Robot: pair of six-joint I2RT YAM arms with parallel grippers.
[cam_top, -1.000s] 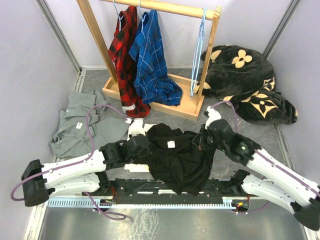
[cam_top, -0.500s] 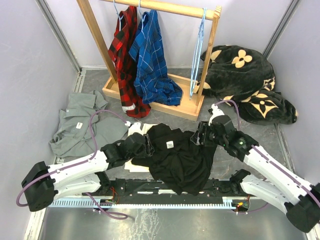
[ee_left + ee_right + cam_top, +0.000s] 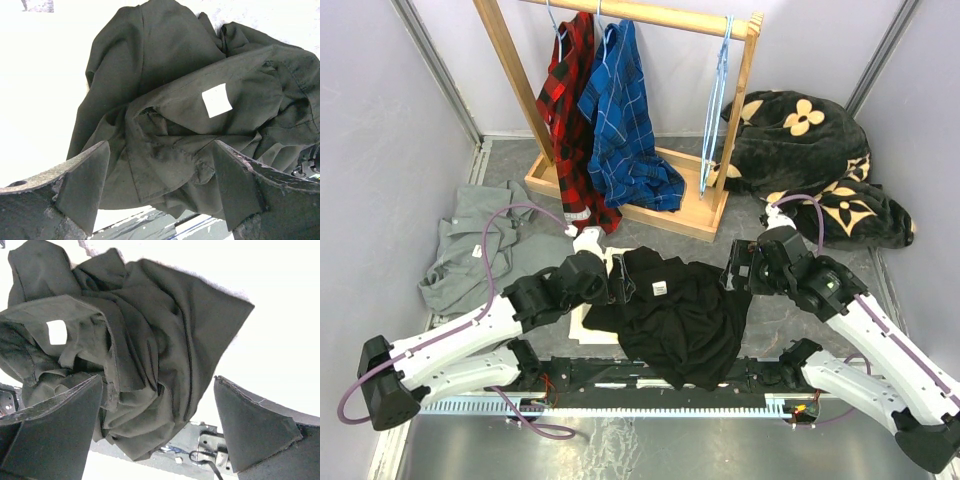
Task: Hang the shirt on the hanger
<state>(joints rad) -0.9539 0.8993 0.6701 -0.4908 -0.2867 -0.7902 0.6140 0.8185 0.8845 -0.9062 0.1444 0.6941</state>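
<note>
Both arms [image 3: 470,335] wear white shells, black joints, purple cables [image 3: 495,250] (left pincer [image 3: 160,150] pads [image 3: 82,187] look scuffed).

Black shirt [image 3: 680,320], white label [image 3: 660,288], grey shirt [image 3: 470,255], black blanket [image 3: 800,150] with cream flowers, seemingly light-blue hanger [image 3: 717,100]

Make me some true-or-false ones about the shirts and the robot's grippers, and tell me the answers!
1. The black shirt hangs on the rack. False: it lies crumpled on the table, between the two grippers.
2. The left gripper and the right gripper are both open and hold nothing. True.
3. A red shirt and a blue shirt hang on the rack. True.
4. The grey shirt lies to the right of the black shirt. False: it lies to the left.
5. A small white label shows on the black shirt. True.
</note>
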